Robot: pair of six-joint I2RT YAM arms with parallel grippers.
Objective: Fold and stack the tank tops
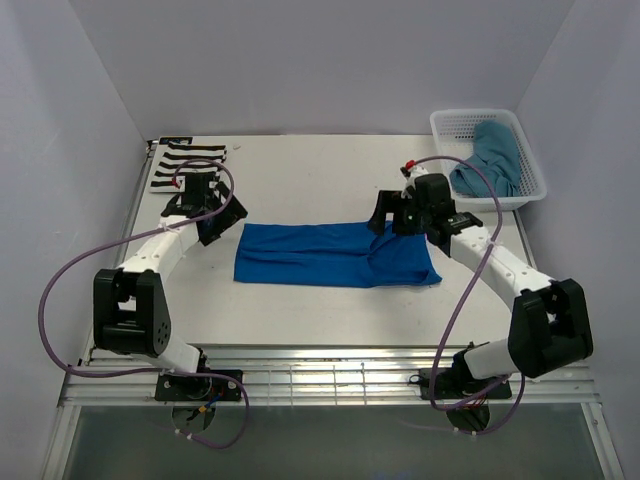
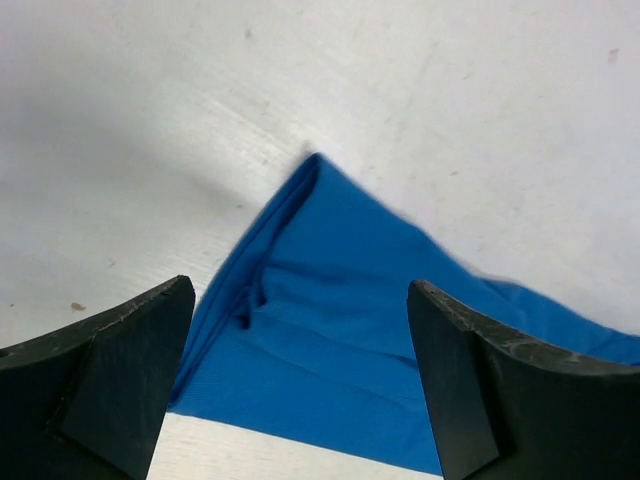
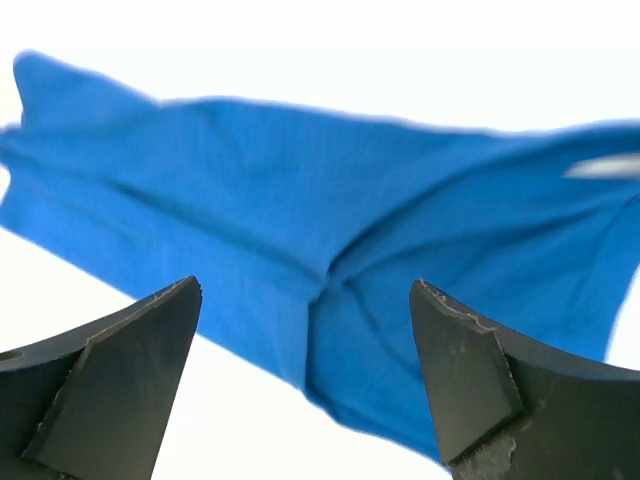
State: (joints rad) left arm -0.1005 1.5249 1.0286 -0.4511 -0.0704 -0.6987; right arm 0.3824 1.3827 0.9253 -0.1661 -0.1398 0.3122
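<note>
The royal blue tank top [image 1: 335, 255] is laid flat as a long folded band on the white table [image 1: 320, 175], stretched between the two grippers. Its left end is found just beside the left gripper [image 1: 218, 218] and its right end under the right gripper [image 1: 392, 218]. In the left wrist view a pointed corner of the blue tank top [image 2: 340, 330] is seen below and ahead of the left gripper [image 2: 300, 290], whose jaws are spread wide with nothing clasped between them. In the right wrist view the blue cloth [image 3: 330, 260] is seen rumpled, with creases meeting near the middle, beneath the right gripper [image 3: 305, 285], whose jaws are likewise held wide apart and grip nothing. Neither set of fingertips touches the fabric. The black-and-white striped tank top [image 1: 190, 165] is spread on the table beyond the left gripper, near the far left corner, apart from the blue one. The teal-blue tank top [image 1: 492, 160] is bunched inside a white mesh basket [image 1: 470, 115], which is placed beyond and to the outer side of the right gripper, at the far right of the table.
</note>
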